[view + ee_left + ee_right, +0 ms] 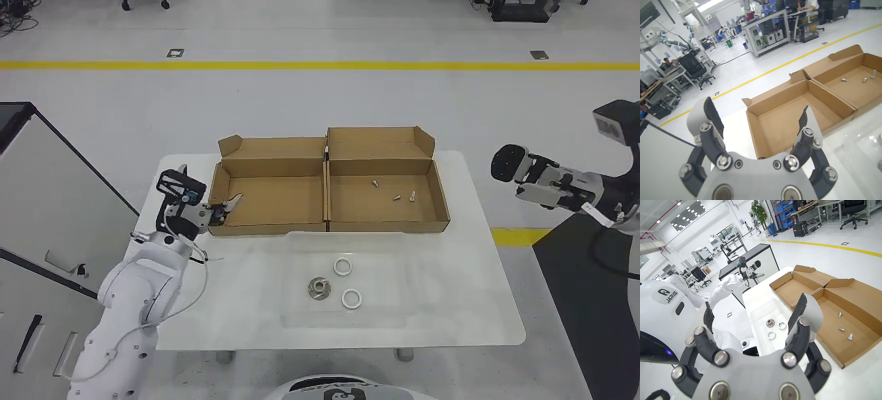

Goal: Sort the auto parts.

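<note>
Hovering wide open, nothing held: left end effector [756, 103] by cardboard box [270, 192], right end effector [755, 300] beyond table [480, 290] edge

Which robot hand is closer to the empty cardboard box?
Left. The left gripper sits at a corner of the empty box; the right gripper is beyond the bolt box.

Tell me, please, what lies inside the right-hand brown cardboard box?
Three small silver metal bolts lie apart on the floor of the right-hand brown cardboard box; nothing covers them or the floor.
</note>
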